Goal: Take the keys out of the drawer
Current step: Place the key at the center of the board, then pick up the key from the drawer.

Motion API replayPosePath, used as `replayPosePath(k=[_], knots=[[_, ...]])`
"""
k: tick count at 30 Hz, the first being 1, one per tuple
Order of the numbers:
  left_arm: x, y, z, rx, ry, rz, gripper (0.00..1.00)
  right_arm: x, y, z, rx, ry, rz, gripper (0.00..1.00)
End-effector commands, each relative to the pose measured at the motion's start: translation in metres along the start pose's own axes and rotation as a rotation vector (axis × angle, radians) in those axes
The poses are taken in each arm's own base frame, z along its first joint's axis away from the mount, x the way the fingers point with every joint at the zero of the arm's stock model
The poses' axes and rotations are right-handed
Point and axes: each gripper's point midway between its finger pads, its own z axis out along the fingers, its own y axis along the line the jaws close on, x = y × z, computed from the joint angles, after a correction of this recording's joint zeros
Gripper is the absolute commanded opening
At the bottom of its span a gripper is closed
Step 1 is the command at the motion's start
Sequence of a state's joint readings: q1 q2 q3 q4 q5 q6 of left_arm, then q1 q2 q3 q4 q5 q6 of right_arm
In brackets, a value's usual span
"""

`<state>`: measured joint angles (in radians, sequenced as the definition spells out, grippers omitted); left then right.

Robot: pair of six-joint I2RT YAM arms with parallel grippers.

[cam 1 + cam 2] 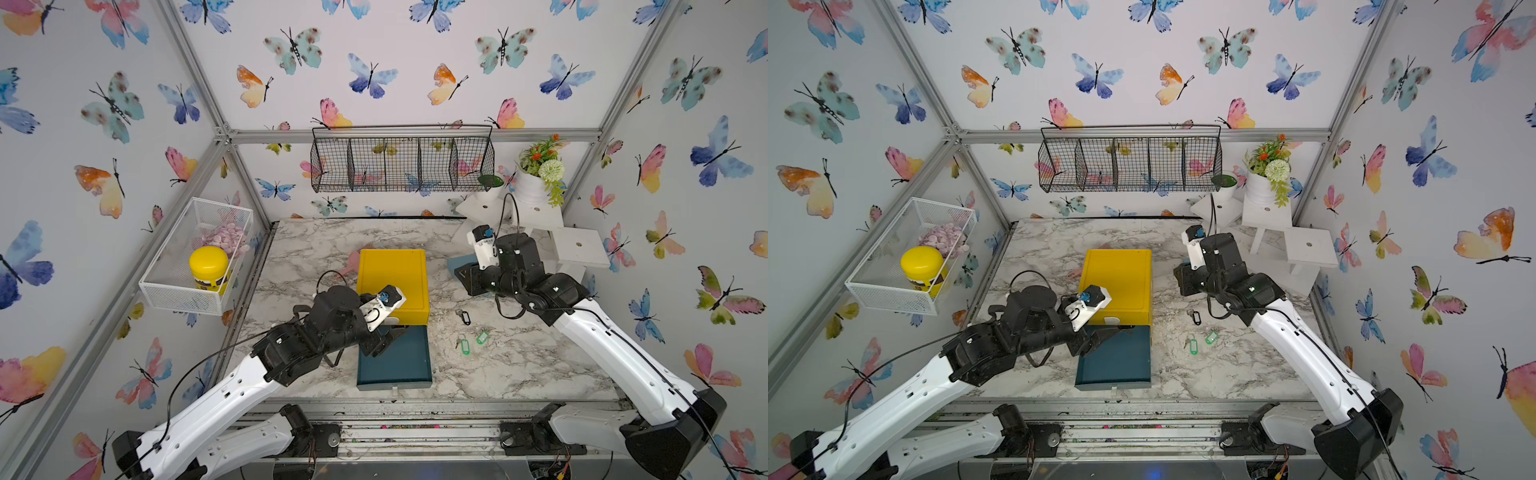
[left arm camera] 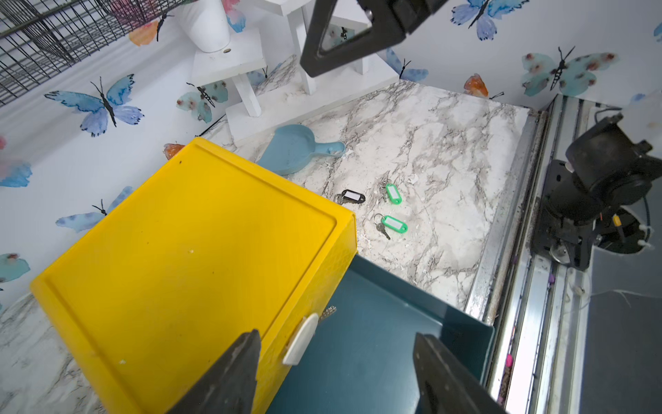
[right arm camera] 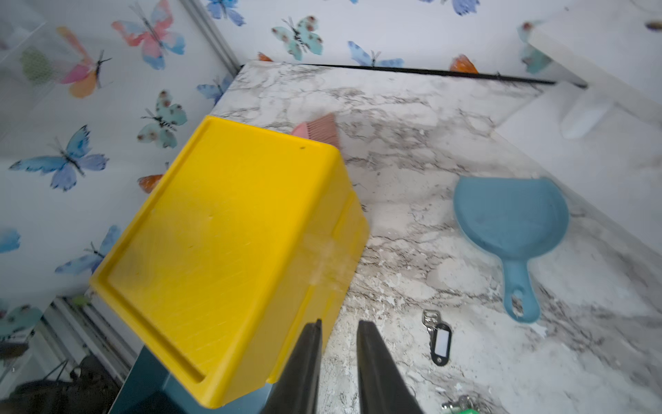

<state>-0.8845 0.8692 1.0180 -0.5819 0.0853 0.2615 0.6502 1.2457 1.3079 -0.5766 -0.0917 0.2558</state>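
While the left end effector (image 2: 336, 335) hung spread and empty over the open teal drawer (image 1: 395, 361) below the yellow box (image 1: 392, 278), what looked like a key blade (image 2: 328, 312) peeked out from inside. Three keys (image 1: 464, 347), one black-tagged and two green, lay on the worktop (image 1: 519, 365) just right of the drawer. The right end effector (image 3: 339, 322), narrowly parted, held nothing.

Left claw (image 2: 336, 333) gapes wide, tilted downward; right claw (image 3: 339, 322) hangs narrowly parted, gripping nothing.
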Motion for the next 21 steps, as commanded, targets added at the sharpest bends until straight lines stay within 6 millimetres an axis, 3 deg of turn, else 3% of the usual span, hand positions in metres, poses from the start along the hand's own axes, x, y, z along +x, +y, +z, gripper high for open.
replayPosePath(k=[1, 6, 8, 15, 21], knots=[[0.011, -0.002, -0.017, -0.009, -0.010, 0.129, 0.73, 0.012, 0.040, 0.000, -0.099, 0.063, -0.177, 0.17], [0.023, -0.014, -0.038, 0.020, -0.037, 0.186, 0.73, 0.036, 0.109, 0.009, -0.206, 0.102, -0.438, 0.08], [0.032, -0.018, -0.043, 0.034, -0.024, 0.206, 0.73, 0.047, 0.125, 0.017, -0.216, 0.114, -0.526, 0.07], [0.073, -0.023, -0.048, 0.052, 0.096, 0.307, 0.73, 0.068, 0.152, 0.050, -0.227, 0.117, -0.717, 0.03], [0.107, -0.023, -0.046, 0.050, 0.187, 0.376, 0.73, 0.085, 0.149, 0.073, -0.200, 0.141, -0.826, 0.02]])
